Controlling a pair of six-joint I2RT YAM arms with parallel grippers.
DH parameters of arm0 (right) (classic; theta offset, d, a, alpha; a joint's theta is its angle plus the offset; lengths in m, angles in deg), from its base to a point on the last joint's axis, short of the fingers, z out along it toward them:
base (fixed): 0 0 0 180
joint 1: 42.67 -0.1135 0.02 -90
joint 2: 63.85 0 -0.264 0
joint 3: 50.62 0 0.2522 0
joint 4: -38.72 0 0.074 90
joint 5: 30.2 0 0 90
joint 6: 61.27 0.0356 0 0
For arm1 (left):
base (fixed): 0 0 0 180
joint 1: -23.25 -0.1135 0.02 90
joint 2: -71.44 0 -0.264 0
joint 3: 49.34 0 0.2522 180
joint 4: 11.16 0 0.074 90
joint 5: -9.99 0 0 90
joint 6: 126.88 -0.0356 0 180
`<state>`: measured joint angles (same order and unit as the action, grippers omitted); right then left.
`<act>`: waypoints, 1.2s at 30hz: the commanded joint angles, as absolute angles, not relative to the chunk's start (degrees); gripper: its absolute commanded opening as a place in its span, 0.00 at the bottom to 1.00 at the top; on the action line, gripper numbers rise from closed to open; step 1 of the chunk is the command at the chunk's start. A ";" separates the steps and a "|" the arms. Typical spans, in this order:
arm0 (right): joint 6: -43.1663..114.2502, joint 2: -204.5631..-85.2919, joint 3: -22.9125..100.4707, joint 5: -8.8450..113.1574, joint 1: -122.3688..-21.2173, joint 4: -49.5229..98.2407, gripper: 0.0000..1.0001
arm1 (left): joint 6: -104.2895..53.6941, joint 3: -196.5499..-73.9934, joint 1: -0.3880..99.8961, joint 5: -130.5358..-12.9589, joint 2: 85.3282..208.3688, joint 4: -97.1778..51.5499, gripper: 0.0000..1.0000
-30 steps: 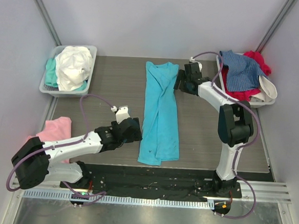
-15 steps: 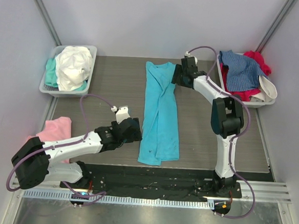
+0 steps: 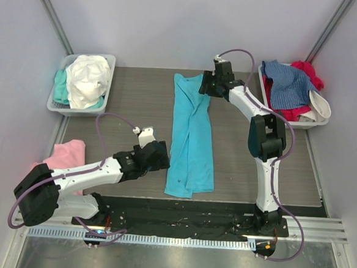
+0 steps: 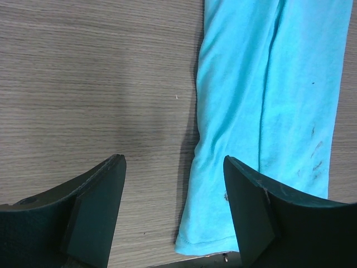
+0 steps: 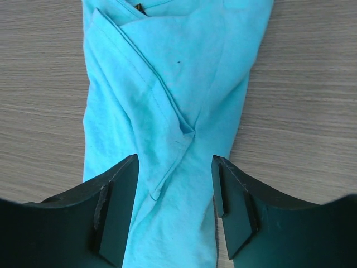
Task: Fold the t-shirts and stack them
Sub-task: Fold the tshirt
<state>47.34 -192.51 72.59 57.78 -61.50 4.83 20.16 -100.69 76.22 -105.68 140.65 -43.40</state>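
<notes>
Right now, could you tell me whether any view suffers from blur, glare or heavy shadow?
Top view: even, soft light, all sharp, a mild sheen on the metal plate. Left wrist view: the tee is crisp and casts a narrow shadow on the table along its left edge; the left hand is dark, slightly soft. Right wrist view: folds sharp, no glare, right hand dark.
</notes>
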 commanded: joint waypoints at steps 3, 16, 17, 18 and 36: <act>45.78 -194.36 76.26 55.49 -61.83 7.29 0.62 | 20.78 -100.81 76.08 -105.67 141.05 -40.83 0.75; 46.39 -201.13 84.61 62.17 -61.74 7.55 0.60 | 21.66 -98.88 76.08 -107.52 137.71 -43.55 0.74; 46.39 -201.31 84.78 63.13 -61.65 7.55 0.60 | 21.74 -98.79 76.08 -107.61 137.62 -43.46 0.75; 46.31 -201.39 84.79 63.31 -61.74 7.55 0.60 | 21.83 -98.61 76.08 -107.61 137.62 -43.46 0.74; 46.31 -203.68 84.70 61.29 -61.21 8.34 0.44 | 22.89 -98.35 76.16 -107.78 138.33 -43.20 0.73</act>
